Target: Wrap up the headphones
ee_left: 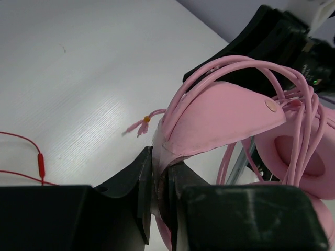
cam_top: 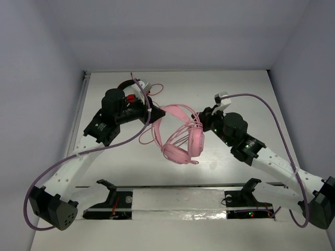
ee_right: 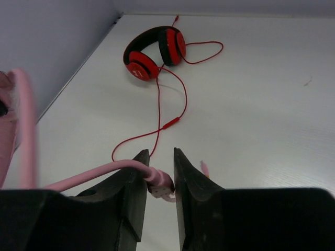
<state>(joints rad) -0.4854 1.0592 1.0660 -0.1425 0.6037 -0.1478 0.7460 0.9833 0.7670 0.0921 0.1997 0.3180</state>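
Observation:
The pale-pink headphones [cam_top: 184,141] hang above mid-table with their cups at the near side and cable loops over the headband. My left gripper [cam_top: 155,111] is shut on the headband [ee_left: 220,120]; its jaws [ee_left: 161,157] pinch the band's edge. Several strands of pink cable [ee_left: 251,65] run over the band, and a cup [ee_left: 298,157] hangs to the right. My right gripper [cam_top: 200,117] is at the headphones' far right. In the right wrist view its jaws [ee_right: 160,154] are parted around the pink cable [ee_right: 104,171] at a thicker piece. A loose cable end [ee_left: 141,124] hangs above the table.
Smaller red-and-black headphones [ee_right: 154,52] with a thin red cable [ee_right: 159,112] lie at the far left, partly behind my left arm in the top view [cam_top: 128,86]. White walls enclose the table on the left, back and right. A rail [cam_top: 183,185] runs along the near edge.

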